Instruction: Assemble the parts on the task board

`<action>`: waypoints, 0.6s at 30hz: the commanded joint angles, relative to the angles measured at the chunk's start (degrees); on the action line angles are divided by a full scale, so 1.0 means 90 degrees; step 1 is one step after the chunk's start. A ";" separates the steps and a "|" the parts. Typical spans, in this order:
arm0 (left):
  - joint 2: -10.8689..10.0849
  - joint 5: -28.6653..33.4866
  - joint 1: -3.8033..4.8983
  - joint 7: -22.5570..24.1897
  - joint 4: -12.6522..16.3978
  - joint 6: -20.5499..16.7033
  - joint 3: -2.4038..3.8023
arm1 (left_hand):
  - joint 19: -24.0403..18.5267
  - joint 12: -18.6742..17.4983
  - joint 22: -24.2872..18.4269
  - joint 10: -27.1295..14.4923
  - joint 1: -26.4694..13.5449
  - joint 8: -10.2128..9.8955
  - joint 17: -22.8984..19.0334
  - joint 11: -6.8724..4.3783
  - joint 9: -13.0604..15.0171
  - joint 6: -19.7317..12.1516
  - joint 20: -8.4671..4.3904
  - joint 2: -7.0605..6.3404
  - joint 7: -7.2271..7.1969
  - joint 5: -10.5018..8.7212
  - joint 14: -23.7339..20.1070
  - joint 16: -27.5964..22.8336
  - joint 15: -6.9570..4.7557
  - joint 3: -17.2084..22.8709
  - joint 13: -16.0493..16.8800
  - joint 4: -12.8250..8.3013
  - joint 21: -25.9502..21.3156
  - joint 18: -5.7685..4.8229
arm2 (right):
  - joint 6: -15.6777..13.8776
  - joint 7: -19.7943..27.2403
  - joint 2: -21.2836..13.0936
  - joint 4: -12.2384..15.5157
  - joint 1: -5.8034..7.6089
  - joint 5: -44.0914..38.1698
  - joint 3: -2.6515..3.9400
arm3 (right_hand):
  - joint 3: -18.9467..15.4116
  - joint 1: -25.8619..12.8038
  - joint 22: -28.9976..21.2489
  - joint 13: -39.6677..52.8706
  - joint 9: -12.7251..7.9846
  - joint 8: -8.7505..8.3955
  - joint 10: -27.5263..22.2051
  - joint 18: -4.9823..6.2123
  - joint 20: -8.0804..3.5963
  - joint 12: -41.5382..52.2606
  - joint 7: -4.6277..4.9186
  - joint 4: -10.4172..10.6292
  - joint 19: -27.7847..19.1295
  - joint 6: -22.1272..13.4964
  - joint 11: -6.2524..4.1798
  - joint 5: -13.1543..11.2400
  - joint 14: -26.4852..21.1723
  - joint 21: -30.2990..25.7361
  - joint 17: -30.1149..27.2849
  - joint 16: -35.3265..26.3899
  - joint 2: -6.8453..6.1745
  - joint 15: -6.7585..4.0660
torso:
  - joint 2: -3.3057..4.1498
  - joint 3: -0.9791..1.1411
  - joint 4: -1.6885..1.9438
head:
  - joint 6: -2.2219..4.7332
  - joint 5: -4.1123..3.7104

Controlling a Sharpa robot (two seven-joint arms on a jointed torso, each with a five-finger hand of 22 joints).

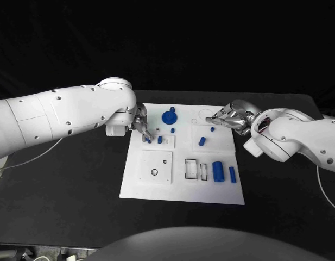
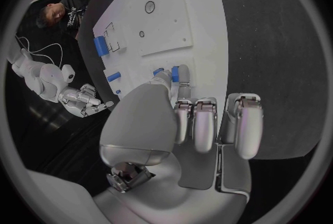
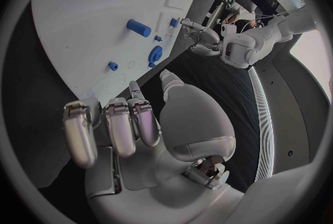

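The white task board (image 1: 183, 187) lies in the middle of the table. My left hand (image 1: 140, 124) hovers at its far left edge and pinches a small blue peg (image 2: 175, 74) between thumb and a finger, low over the board, with a second small peg (image 1: 159, 140) beside it. My right hand (image 1: 230, 118) is at the board's far right corner, its thumb and fingers (image 3: 134, 90) apart, holding nothing. A blue gear-like part (image 1: 169, 117), a short blue cylinder (image 1: 202, 141) and two small pegs lie between the hands.
Near the board's front right lie a thick blue cylinder (image 1: 217, 171) and a slim one (image 1: 232, 174), next to rectangular slots (image 1: 191, 168). A black ring (image 1: 154, 173) sits on the raised plate at the front left. Black table surrounds the board.
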 commanded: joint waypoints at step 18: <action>0.0149 -0.0167 -0.0050 -0.0296 -0.0189 0.0052 0.0002 | 0.0659 0.0016 0.1678 0.0649 0.0062 -0.0010 0.1675 -0.0022 0.0018 0.0090 0.0006 0.0055 -0.0049 0.0039 0.0673 0.0016 -0.0034 0.0165 0.1666 -0.0077 0.0016 -0.0096 | 0.0018 0.0030 0.0013 0.0000 -0.0005 -0.0064 0.0000 | -0.0032 0.0023 0.1676 0.1676 0.0010 0.0025 0.0667 -0.0043 0.0031 0.0025 0.0015 -0.0004 0.0667 0.0026 0.0030 0.0039 0.0664 0.0028 0.1677 0.0026 0.0026 0.0030 | 0.0004 0.0001 -0.0006 | 0.0003 0.0003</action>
